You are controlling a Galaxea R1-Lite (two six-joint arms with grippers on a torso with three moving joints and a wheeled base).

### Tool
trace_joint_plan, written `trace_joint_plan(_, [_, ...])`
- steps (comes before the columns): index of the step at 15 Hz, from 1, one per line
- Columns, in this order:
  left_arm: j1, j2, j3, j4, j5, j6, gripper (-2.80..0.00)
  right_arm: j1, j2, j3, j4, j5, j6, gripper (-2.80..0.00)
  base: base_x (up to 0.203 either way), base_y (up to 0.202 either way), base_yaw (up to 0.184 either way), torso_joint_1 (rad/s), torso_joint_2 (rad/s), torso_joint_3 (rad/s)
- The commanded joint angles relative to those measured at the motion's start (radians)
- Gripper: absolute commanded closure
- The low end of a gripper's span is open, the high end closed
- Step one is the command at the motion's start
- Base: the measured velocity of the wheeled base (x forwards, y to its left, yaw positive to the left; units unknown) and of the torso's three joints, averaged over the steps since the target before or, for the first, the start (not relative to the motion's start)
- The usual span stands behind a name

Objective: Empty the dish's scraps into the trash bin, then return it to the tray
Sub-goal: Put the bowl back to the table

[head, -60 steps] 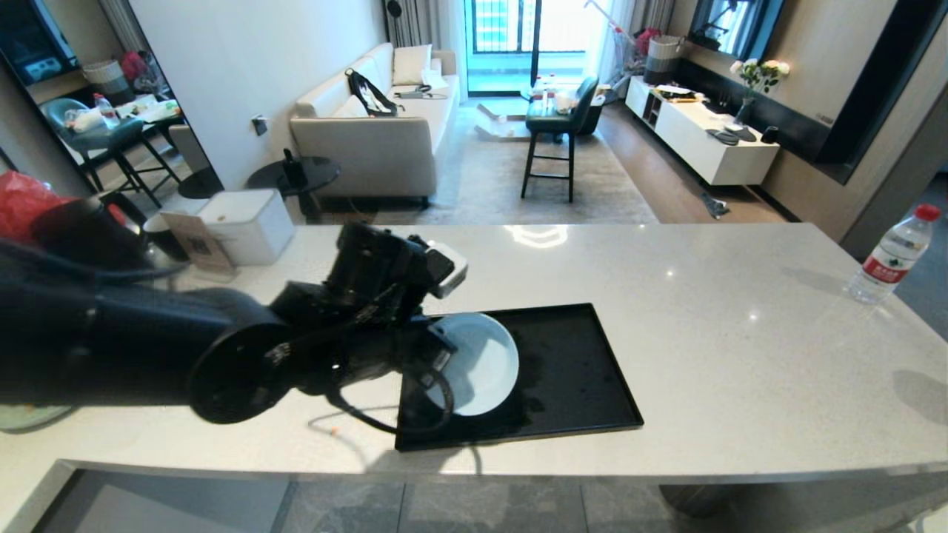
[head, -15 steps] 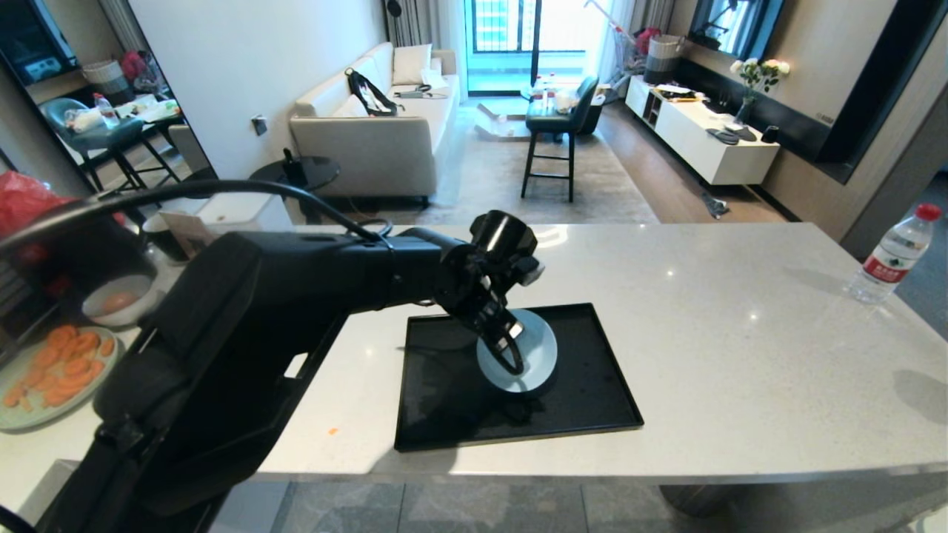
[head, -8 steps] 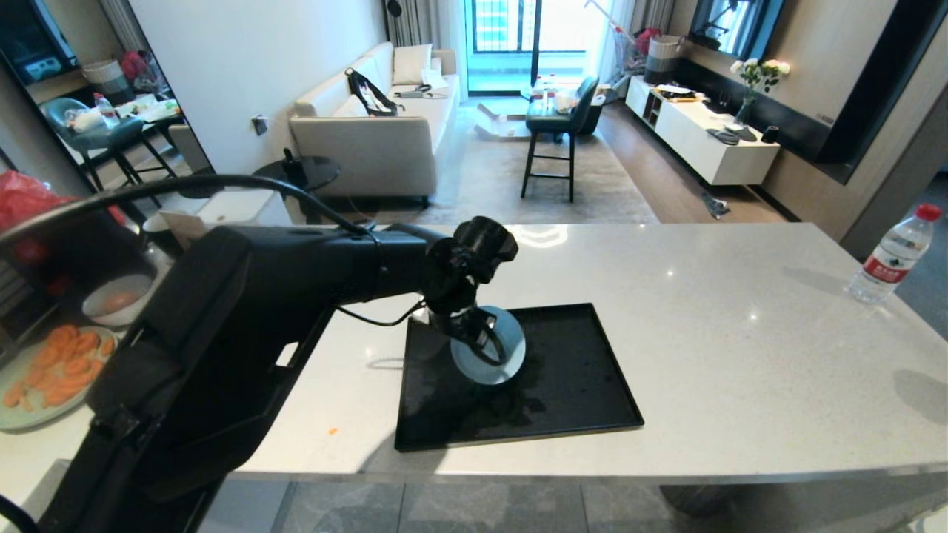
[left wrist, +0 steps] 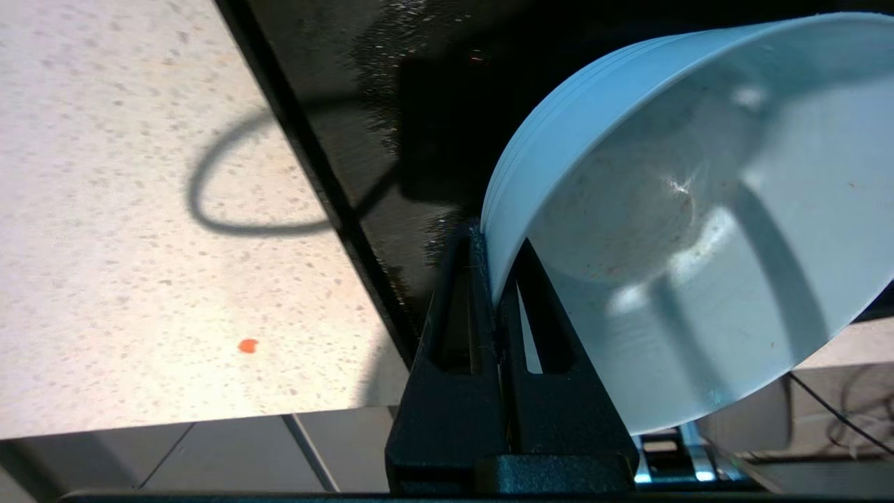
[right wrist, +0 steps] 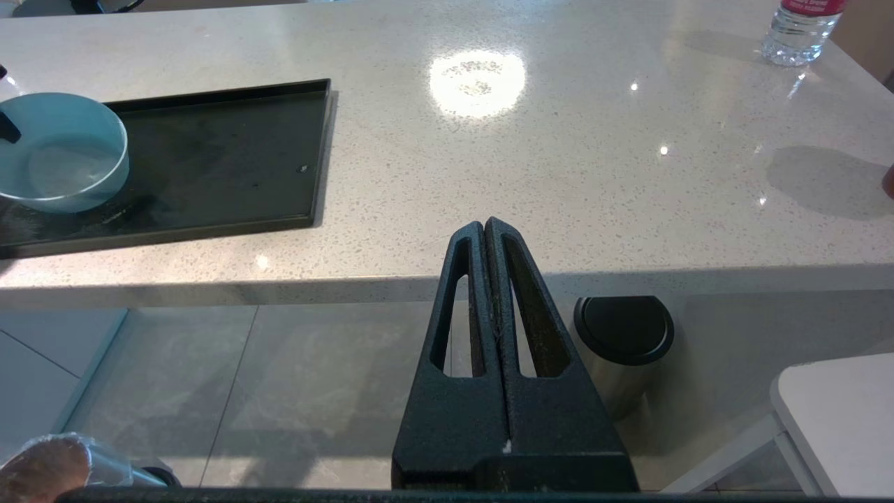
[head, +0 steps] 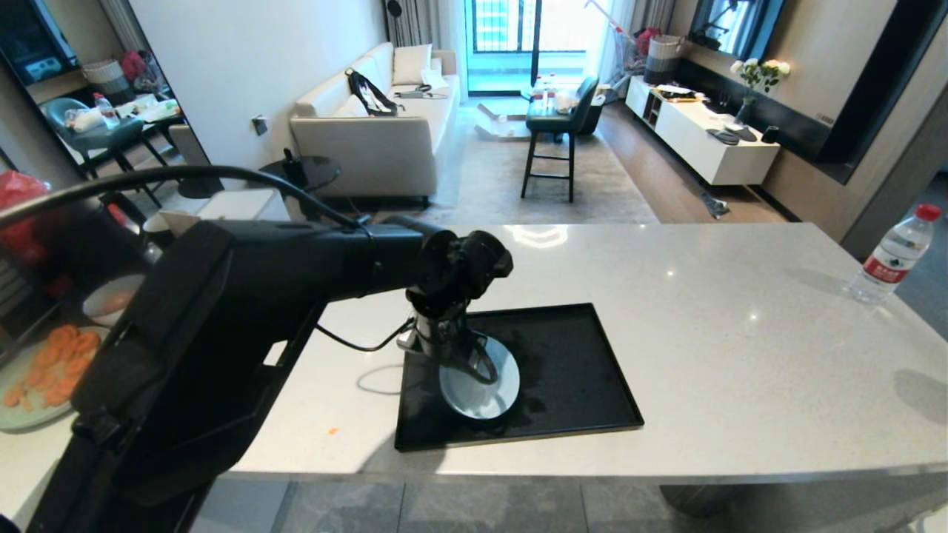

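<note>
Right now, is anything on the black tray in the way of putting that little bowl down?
Nothing visible is. The tray looks bare under and around the dish, which the left gripper holds tilted by the rim.

1. Surface (head: 703, 355): pale speckled stone, glossy.
2. Black tray (head: 578, 385) lies flat near the front edge.
3. Water bottle (head: 889, 255) stands upright at far right.
4. Plate of carrot slices (head: 44, 377) and a bowl (head: 111, 300) sit at far left.
5. Small orange crumb (head: 332, 430) lies left of the tray.
</note>
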Motion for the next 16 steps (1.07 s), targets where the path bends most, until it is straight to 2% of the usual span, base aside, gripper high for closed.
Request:
trace_joint_plan(1, [-0.001, -0.002, 0.0, 0.003, -0.019, 0.0, 0.0, 0.0, 0.0, -0.001, -0.001, 0.001, 0.001, 0.0, 0.0, 0.0, 0.0, 0.0, 0.0, 0.0])
trace_joint_plan(4, [-0.003, 0.008, 0.0, -0.009, -0.024, 0.001, 0.0, 0.0, 0.0, 0.0, -0.001, 0.001, 0.001, 0.0, 0.0, 0.0, 0.0, 0.0, 0.0, 0.0])
trace_joint_plan(8, [-0.01, 0.029, 0.0, -0.089, -0.028, 0.007, 0.0, 0.0, 0.0, -0.001, -0.001, 0.001, 0.001, 0.0, 0.0, 0.0, 0.0, 0.0, 0.0, 0.0])
trace_joint_plan(16, [-0.018, 0.042, 0.0, -0.117, -0.049, 0.011, 0.0, 0.0, 0.0, 0.001, -0.001, 0.001, 0.001, 0.0, 0.0, 0.0, 0.0, 0.0, 0.0, 0.0])
